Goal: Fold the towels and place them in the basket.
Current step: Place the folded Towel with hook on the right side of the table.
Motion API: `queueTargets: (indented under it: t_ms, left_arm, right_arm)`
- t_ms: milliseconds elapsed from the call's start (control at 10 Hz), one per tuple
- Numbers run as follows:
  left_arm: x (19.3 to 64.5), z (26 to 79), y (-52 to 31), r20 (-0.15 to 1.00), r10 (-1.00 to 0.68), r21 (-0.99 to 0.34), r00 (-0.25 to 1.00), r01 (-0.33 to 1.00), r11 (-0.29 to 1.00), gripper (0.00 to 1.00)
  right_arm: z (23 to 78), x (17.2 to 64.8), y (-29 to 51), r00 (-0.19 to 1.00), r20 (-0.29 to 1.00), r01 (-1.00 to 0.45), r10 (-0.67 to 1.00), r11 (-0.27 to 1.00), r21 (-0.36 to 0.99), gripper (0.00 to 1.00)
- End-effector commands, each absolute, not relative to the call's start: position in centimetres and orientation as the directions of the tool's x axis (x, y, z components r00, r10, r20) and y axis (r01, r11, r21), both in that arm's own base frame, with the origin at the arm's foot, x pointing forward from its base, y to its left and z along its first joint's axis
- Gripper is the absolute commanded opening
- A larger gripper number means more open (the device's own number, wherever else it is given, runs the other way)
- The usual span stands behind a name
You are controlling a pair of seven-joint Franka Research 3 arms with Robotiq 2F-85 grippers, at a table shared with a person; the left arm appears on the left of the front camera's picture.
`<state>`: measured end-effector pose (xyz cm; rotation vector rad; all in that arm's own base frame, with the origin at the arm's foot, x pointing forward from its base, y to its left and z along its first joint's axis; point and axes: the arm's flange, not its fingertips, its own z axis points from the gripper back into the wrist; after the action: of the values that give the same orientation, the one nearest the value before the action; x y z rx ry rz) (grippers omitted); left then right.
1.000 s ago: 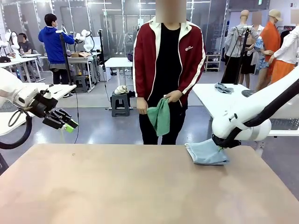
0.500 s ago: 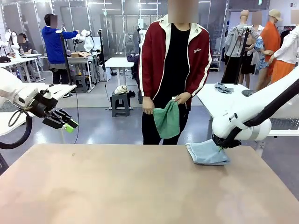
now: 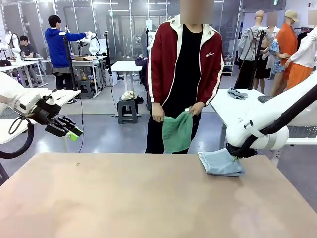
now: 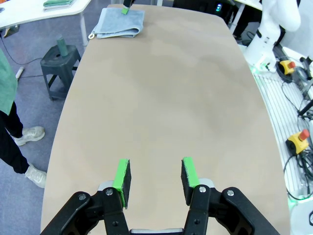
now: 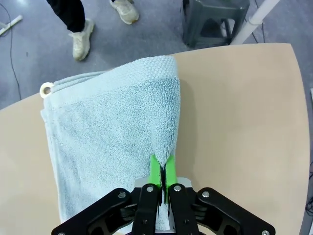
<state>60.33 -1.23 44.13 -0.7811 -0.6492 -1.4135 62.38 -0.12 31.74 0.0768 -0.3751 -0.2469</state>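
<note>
Draw grey-blue towel (image 5: 107,117), edge clamped in right gripper (image 5: 160,164), over evenly and low; leave left gripper (image 4: 155,176), spread wide and empty, clear.

Your grey-blue towel (image 3: 221,162) lies on a plain tan bench (image 3: 124,198); a sea-green towel (image 3: 177,131) hangs against a dark-red, white-striped jacket (image 3: 159,59). Your left tool (image 4: 155,169) and right tool (image 5: 162,162): black, bright green pads (image 4: 122,176).

A dark stool (image 4: 61,58) stands beside the tan table (image 4: 166,98).
</note>
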Motion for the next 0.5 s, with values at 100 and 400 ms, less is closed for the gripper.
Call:
queueTargets:
  t_ms: [100,400]
  left_arm:
    - [60.6,44.2,-1.3,0.795,-0.604,-0.084,0.056,0.996,-0.018,0.54]
    - [60.6,44.2,-1.3,0.795,-0.604,-0.084,0.056,0.996,-0.018,0.54]
  right_arm:
    - [31.8,61.0,-4.3,0.915,0.35,0.185,-0.203,0.979,0.084,0.04]
    - [31.4,61.7,-8.7,0.885,0.383,0.249,-0.265,0.964,0.091,0.04]
